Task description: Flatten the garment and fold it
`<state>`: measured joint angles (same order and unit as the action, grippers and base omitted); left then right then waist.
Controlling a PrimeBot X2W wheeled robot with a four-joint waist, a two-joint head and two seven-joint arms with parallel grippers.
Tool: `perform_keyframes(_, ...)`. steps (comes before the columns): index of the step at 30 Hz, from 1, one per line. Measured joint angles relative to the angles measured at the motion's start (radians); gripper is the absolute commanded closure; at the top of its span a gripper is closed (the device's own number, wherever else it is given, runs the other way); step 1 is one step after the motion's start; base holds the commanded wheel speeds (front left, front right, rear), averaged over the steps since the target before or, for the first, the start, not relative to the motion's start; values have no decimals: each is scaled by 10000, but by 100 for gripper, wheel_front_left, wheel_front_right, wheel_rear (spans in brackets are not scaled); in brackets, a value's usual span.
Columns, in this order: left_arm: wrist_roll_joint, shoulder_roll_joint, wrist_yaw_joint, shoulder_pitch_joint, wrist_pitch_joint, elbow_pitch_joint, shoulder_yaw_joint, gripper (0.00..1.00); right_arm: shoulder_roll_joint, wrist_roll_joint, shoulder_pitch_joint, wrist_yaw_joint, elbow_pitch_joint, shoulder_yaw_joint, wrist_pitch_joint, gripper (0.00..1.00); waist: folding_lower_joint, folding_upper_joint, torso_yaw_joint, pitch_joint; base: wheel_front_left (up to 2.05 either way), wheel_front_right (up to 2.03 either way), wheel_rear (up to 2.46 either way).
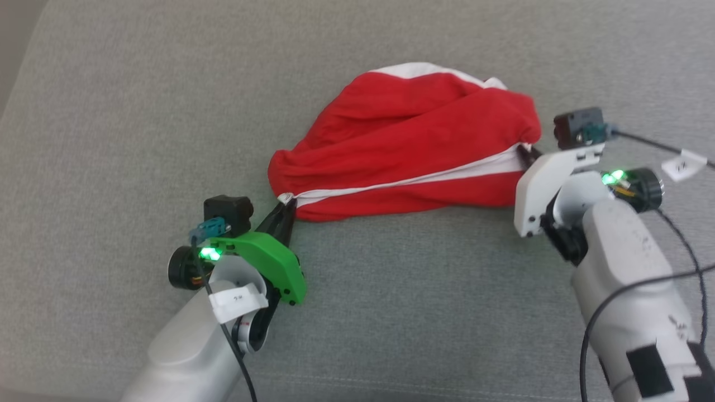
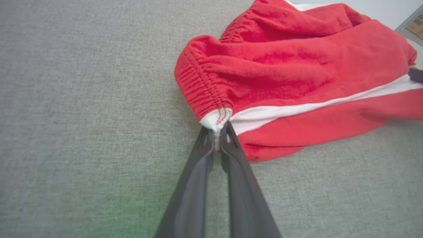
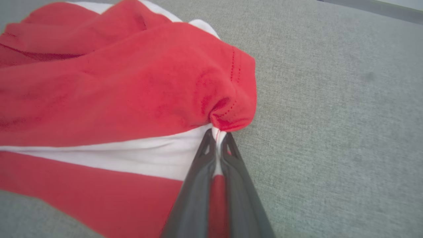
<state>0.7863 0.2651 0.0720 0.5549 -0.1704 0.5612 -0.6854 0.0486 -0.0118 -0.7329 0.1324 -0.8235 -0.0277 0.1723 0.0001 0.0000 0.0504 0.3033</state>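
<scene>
The small bright red soft cloth garment (image 1: 413,145) lies bunched and rumpled on a grey woven fabric surface (image 1: 139,111), a little past the middle of the head view. It is drawn out into a long, sagging shape between two pinched corners. A white band (image 1: 402,181) runs along it from the near left corner to the right corner, with red cloth above and below it. A second white band (image 1: 419,70) shows at the far edge.

In the left wrist view the garment (image 2: 297,66) has a gathered, ribbed red edge (image 2: 201,86) that curves down to a small white corner. The left tool (image 2: 217,132) is closed tight on that corner, its two long dark fingers pressed together with only the cloth between them. In the head view the left tool (image 1: 287,202) meets the garment at its lower left end.

In the right wrist view the garment (image 3: 115,82) folds over itself into a red lobe. Under that lobe the right tool (image 3: 218,135) is clamped on the end of the white band (image 3: 148,155), its fingers nearly touching. In the head view the right tool (image 1: 525,149) sits at the garment's right end.

Behind the left tool is a green wrist cover (image 1: 268,257), and behind the right tool a white one (image 1: 544,184). Black cables (image 1: 642,290) loop over the pale right forearm (image 1: 631,279).
</scene>
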Motion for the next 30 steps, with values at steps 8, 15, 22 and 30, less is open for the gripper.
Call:
perform_keyframes(8,474,525,-25,-539,127,-1346,293,100,0,1400,1799,0,2504,667,-646,100,0,0,-460,-748,0,0,0)
perform_keyframes(15,1699,1415,-360,-427,1551,-3856,1032,100,15,1452,2477,0,5545,548,1189,100,0,0,-1034,-1099,0,0,0)
perform_keyframes(22,3162,1668,-249,1487,3009,-4840,2169,100,347,1488,1157,0,6631,493,3001,100,-1,0,-1337,-716,0,0,0)
perform_keyframes(30,3095,1306,-15,4059,2650,-3379,2890,100,380,1595,-1495,0,5344,460,2406,100,0,0,-1513,227,0,0,0)
